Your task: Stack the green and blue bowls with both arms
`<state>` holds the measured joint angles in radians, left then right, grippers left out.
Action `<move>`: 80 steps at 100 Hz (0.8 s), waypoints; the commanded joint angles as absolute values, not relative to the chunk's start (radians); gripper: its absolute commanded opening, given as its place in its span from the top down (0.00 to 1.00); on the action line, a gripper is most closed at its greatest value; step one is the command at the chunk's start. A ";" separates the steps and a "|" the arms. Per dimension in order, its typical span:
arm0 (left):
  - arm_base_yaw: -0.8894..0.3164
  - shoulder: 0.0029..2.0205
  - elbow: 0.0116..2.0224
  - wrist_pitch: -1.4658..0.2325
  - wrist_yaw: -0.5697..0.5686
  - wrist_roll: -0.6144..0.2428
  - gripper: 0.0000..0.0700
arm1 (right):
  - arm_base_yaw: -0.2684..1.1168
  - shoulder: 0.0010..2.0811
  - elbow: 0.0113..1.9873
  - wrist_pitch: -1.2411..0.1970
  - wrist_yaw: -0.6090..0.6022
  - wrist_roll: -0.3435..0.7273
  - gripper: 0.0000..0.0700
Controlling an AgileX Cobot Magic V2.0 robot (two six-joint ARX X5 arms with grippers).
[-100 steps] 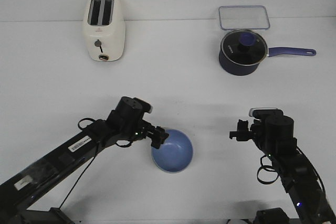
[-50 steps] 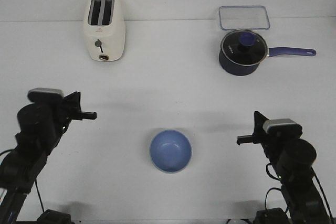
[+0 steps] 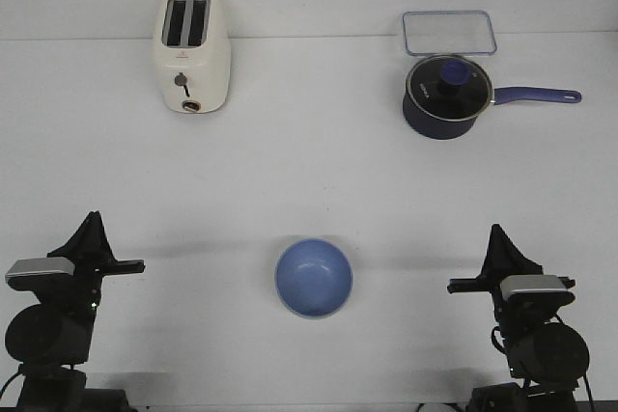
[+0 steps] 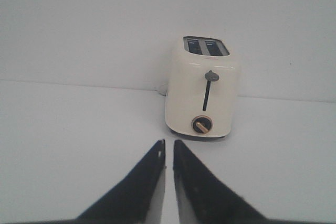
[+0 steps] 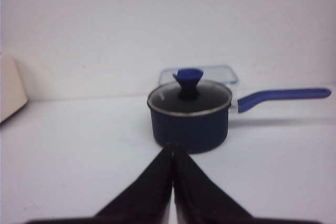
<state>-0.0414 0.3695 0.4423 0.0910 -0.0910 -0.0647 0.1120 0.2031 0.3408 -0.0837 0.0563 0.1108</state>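
The periwinkle blue bowl (image 3: 314,278) stands upright at the front middle of the table, and nothing touches it. The green bowl does not show in any view. My left gripper (image 3: 94,222) is drawn back at the front left, far from the bowl. In the left wrist view (image 4: 168,142) its jaws are empty, with only a thin slit between them. My right gripper (image 3: 498,232) is drawn back at the front right. In the right wrist view (image 5: 173,148) its jaws are pressed together and empty.
A cream toaster (image 3: 191,52) stands at the back left and shows in the left wrist view (image 4: 203,94). A dark blue lidded saucepan (image 3: 445,96) with a long handle stands at the back right, also in the right wrist view (image 5: 189,115). A clear container (image 3: 449,32) lies behind it.
The left gripper was at the blue bowl's rim and has let go. Both arms have pulled back to the front corners. The bowl has stayed in place.
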 commanded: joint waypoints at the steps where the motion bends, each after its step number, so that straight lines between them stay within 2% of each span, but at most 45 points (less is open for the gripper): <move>1: -0.039 0.361 0.457 0.106 -0.090 -0.068 0.98 | 0.115 0.202 0.347 -0.073 0.052 0.107 1.00; 54: -0.039 0.353 0.457 0.107 -0.090 -0.068 0.98 | 0.115 0.202 0.347 -0.052 0.053 0.107 1.00; 61: -0.039 0.339 0.450 0.105 -0.090 -0.030 0.98 | 0.115 0.202 0.347 -0.052 0.053 0.107 1.00; 80: -0.019 0.230 0.302 0.107 -0.067 -0.003 0.98 | 0.115 0.202 0.348 -0.052 0.053 0.107 1.00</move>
<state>-0.0288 0.2554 0.3614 0.1047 -0.0788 -0.0311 0.1120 0.2031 0.3408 -0.0654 0.0547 0.1108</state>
